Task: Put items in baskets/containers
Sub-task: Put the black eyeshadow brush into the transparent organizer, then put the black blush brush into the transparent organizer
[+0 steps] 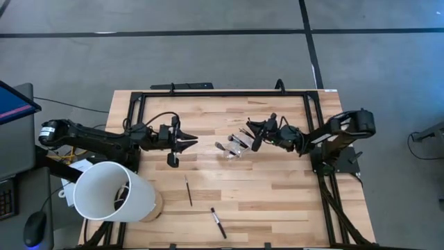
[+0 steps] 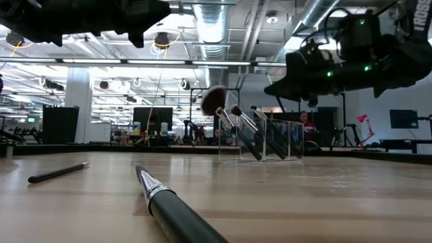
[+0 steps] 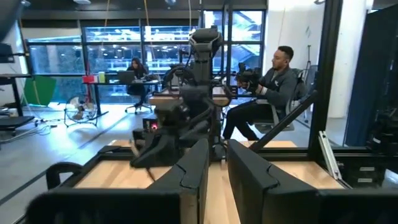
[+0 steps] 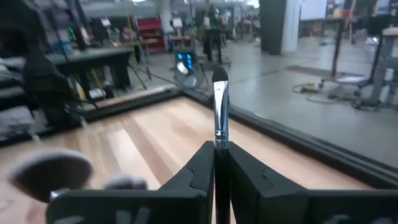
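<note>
right gripper (image 4: 216, 163) pinches a light, stiff, slick brush (image 4: 219, 106) just below the ferrule at the clear box's (image 1: 234, 146) 3 o'clock; left gripper (image 1: 182, 143) nearly closed, empty.

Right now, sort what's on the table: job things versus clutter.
Job:
- clear box, brushes already in it
- brush clamped in right gripper
- thin stick on the table
- brush near the front edge

Lying about:
- white cylinder
</note>
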### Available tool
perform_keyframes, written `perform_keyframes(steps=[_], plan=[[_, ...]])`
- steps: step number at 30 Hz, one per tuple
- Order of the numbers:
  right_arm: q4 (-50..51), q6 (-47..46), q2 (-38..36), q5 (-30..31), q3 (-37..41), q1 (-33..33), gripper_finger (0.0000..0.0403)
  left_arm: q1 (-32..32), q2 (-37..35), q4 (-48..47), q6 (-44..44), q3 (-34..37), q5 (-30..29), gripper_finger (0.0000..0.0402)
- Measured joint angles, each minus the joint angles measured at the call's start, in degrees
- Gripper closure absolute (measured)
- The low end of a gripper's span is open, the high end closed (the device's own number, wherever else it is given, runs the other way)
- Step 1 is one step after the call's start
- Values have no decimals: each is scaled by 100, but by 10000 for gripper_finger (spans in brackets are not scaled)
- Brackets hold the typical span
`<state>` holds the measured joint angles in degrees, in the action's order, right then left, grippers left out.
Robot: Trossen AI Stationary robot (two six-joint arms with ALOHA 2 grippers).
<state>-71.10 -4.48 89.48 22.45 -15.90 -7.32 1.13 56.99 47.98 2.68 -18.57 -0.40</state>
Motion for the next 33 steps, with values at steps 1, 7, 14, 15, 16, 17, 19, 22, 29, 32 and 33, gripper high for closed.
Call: perform_keyframes(steps=[1, 7, 14, 15, 16, 17, 19, 22, 29, 32, 33], plan=[[12, -6, 73, -2, -2, -36, 377, 2, 0, 3, 0, 0, 2, 344], [-21, -27, 399, -94, -17, -111, 393, 7, 0, -2, 0, 0, 49, 344], [-100, -111, 421, -306, -19, -109, 352, 5, 2, -15, 0, 0, 65, 344], [-103, -111, 421, -306, -19, -109, 351, 4, 2, -15, 0, 0, 63, 344], [-97, -111, 425, -306, -19, -109, 352, 4, 2, -15, 0, 0, 66, 344], [-88, -111, 425, -306, -19, -109, 354, 4, 2, -17, 0, 0, 66, 344], [-54, -112, 425, -306, -19, -109, 359, 5, 2, -22, 0, 0, 66, 344], [-56, -111, 425, -306, -19, -92, 367, 7, 2, -57, -3, 0, 68, 344], [-117, 35, 341, -301, -19, -57, 380, 7, 2, -238, -20, 2, 68, 344], [-114, 76, 187, -299, -19, -58, 376, 7, 2, -251, -17, 40, 68, 344], [-106, 134, 120, -299, -19, -49, 372, 7, 2, -257, -15, 42, 68, 344]])
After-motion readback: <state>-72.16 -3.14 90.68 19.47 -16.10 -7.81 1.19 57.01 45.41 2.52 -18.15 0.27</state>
